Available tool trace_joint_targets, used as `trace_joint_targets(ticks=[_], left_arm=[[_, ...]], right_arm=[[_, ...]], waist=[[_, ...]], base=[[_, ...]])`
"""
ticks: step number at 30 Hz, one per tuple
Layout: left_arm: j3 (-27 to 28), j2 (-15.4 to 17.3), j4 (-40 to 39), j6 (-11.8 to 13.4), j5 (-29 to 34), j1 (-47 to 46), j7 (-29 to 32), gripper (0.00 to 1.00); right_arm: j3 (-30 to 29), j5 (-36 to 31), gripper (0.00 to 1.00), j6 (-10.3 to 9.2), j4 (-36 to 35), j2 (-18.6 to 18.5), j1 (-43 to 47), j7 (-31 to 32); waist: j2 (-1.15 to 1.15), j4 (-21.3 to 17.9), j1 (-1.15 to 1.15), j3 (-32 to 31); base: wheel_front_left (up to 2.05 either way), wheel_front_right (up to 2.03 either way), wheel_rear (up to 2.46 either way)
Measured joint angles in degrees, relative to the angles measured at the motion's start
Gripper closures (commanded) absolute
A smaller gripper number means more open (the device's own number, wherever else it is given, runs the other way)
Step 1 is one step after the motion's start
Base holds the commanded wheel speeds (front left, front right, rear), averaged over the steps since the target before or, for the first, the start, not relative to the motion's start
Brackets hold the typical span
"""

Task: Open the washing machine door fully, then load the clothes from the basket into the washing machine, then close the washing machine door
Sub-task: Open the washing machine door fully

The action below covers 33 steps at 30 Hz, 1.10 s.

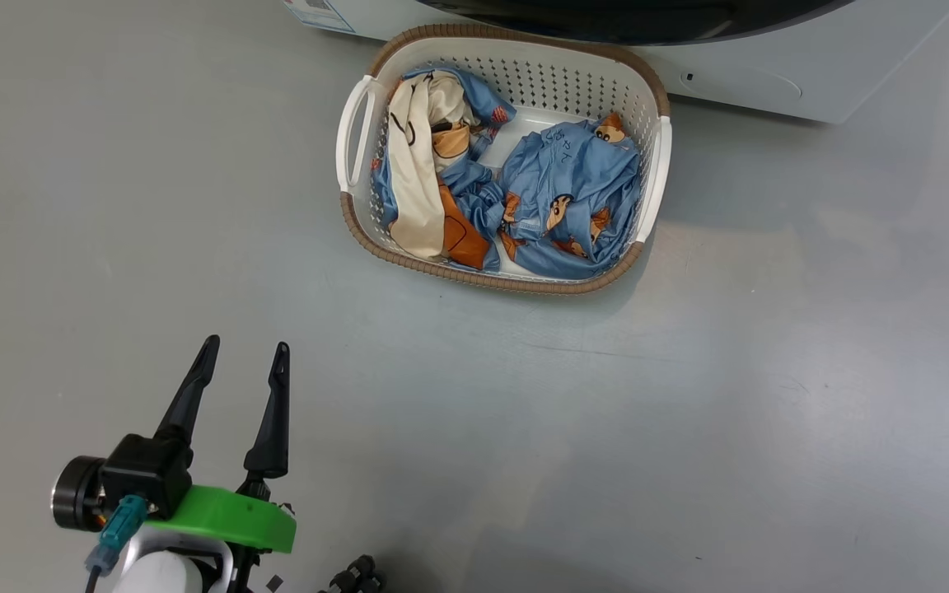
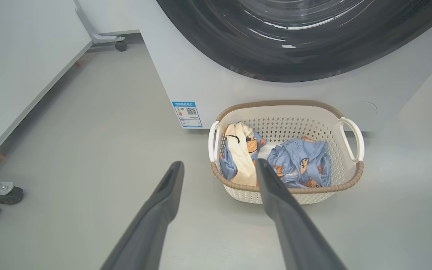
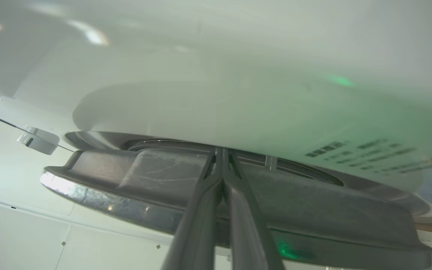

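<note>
Head view: locate the clothes (image 1: 569,193), light blue with orange-brown cartoon figures, heaped inside the basket (image 1: 491,280). Note a cream and orange piece (image 1: 415,185) draped at the left end, beside the handle. Find the basket standing on the grey floor (image 1: 689,412), with far rim just beside the base of the washing machine (image 1: 771,66). See the black edge of the washing machine door (image 1: 631,16) along the top border, above the basket. Find the left gripper (image 1: 245,344) at lower left, well apart from the basket, with fingers spread wide, holding nothing.

Left wrist view: confirm the wide spread of the left gripper (image 2: 219,164), pointed toward the basket (image 2: 283,104) and clothes (image 2: 300,159). Note a blue label sticker (image 2: 187,114) on the white front, left of the basket.

Right wrist view: observe the right gripper (image 3: 221,152), with fingers pressed together, empty, tips at the seam between the washing machine door (image 3: 144,187) and the white front of the washing machine (image 3: 238,93).
</note>
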Motion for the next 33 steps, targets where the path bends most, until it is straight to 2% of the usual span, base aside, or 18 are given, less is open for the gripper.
trace_joint_targets(ticks=[22, 33], left_arm=[[0.2, -0.3, 1.9, 0.0, -0.8, 1.3, 0.0, 0.00], [0.3, -0.5, 1.9, 0.0, -0.9, 1.4, 0.0, 0.00]], right_arm=[[2.9, 0.7, 1.00, 0.00, 1.2, -3.5, -4.2, 8.2], [4.1, 2.1, 1.00, 0.00, 1.6, -3.5, -4.9, 10.6]], waist=[[0.00, 0.3, 0.00, 0.5], [0.00, 0.1, 0.00, 0.9]], base=[[0.00, 0.00, 0.00], [0.00, 0.00, 0.00]])
